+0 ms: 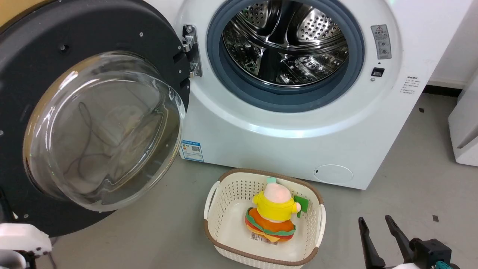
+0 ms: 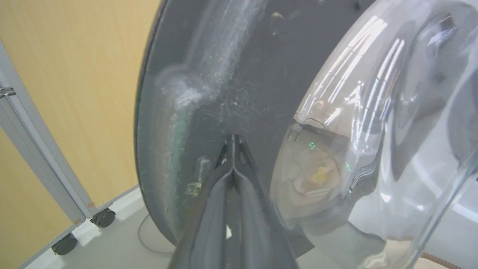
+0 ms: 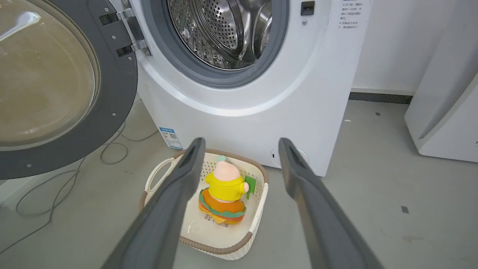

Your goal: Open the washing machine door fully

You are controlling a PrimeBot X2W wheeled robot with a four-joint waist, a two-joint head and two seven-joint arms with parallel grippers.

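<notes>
- On the floor before the washing machine: white basket holding one plush toy.
- At left, the washing machine door stands swung wide.
- Jaws: left gripper pressed together at the door's dark face; right gripper spread wide, empty.

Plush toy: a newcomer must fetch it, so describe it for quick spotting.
Find the white washing machine with its door swung open. On the floor before it stands a cream perforated basket. The plush toy sits inside, its yellow shirt and orange burger base bright against the pale surroundings.
</notes>
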